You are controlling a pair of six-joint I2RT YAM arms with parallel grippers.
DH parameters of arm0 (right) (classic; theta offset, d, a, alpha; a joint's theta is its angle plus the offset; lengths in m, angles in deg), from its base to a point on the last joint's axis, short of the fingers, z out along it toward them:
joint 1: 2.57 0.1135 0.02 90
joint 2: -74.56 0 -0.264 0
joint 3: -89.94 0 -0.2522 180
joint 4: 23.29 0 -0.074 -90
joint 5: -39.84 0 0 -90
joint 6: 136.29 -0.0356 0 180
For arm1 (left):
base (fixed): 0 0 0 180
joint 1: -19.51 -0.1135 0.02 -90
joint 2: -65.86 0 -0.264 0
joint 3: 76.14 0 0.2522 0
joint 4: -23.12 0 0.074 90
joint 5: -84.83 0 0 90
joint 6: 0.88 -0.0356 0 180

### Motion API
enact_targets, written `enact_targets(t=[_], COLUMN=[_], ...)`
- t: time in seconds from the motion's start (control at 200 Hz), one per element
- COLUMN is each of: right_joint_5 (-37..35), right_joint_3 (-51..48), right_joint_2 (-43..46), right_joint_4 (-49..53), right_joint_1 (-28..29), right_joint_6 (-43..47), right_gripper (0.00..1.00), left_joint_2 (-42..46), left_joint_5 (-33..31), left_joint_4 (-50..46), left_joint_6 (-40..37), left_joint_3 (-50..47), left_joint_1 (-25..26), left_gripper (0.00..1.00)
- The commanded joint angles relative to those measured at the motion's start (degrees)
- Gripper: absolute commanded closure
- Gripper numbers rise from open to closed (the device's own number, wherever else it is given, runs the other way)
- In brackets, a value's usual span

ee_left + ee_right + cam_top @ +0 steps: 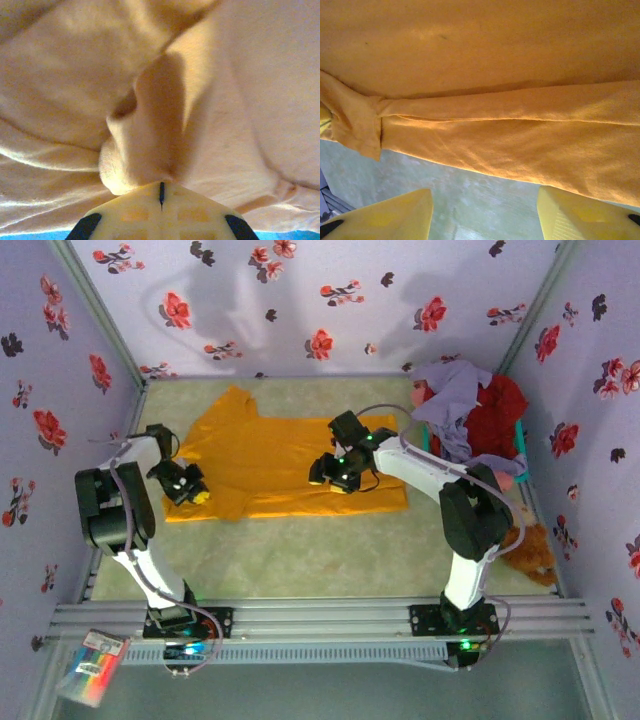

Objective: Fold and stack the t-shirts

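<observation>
Floral-papered walls [320,300] round a pale green table [320,540]; items as I read them from my console:
1: orange-yellow t-shirt [270,455], spread flat, left of centre.
2: left gripper [190,490], at that shirt's near-left corner; fingers together, pinching a raised fold of its cloth.
3: right gripper [335,472], over the shirt's right half (hem and bare table beneath it); fingers apart, gripping nothing.
4: lavender t-shirt [455,400] and red t-shirt [495,425], heaped in teal basket [521,445], far right.
5: crumpled orange-brown cloth, right edge, beside the basket.
</observation>
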Motion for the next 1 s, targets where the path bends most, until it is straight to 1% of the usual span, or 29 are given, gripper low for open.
enact_targets(t=[0.0,0.11,0.25,0.34,0.48,0.575,0.63,0.65,0.675,0.695,0.765,0.88,0.995], right_joint_5=[0.19,0.1,-0.23,-0.59,-1.12,-1.22,-1.38,-1.41,-1.47,-1.43,-1.47,-1.15,-1.45], right_joint_3=[-0.96,-1.35,-2.09,-2.85,-4.85,-5.99,-6.57,-6.73,-6.86,-6.95,-7.26,-7.4,-7.43], right_joint_2=[0.64,0.94,1.92,2.98,4.99,6.0,6.47,6.61,6.66,6.75,6.77,6.5,6.4], right_joint_4=[0.59,1.24,1.88,2.29,2.6,2.77,2.72,2.7,2.67,2.76,2.65,2.26,2.0], right_joint_1=[-0.32,-0.55,-1.13,-1.6,-2.46,-2.91,-3.07,-3.09,-3.14,-3.09,-3.18,-3.18,-3.22], right_joint_6=[-0.05,0.47,0.81,1.09,1.18,1.35,1.37,1.36,1.43,1.45,1.45,1.37,1.45], right_gripper=[0.42,0.42,0.41,0.41,0.41,0.41,0.41,0.41,0.41,0.41,0.41,0.41,0.41], left_joint_2=[0.25,-2.72,-8.68,-11.56,-14.61,-16.1,-16.71,-16.91,-17.19,-17.3,-16.65,-15.05,-12.45], left_joint_5=[-0.1,1.8,2.99,2.2,-0.97,-1.22,0.01,1.04,2.5,3.28,4.55,6.07,4.53], left_joint_4=[-0.55,1.01,2.81,3.11,1.6,2.59,3.51,3.75,4.12,4.2,5.29,5.03,4.54], left_joint_6=[1.93,4.04,6.86,7.79,9.05,9.94,10.43,10.41,10.24,10.28,9.37,7.35,6.68], left_joint_3=[4.08,8.06,13.42,17.32,23.04,25.12,26.07,26.49,27.15,27.74,28.44,28.83,26.18], left_joint_1=[0.34,0.6,2.33,2.96,3.06,3.05,3.06,3.06,3.06,3.14,3.73,4.29,4.29], left_gripper=[1.0,1.0,1.0,1.0,1.0,1.0,0.93,0.87,0.77,0.73,0.7,0.59,0.58])
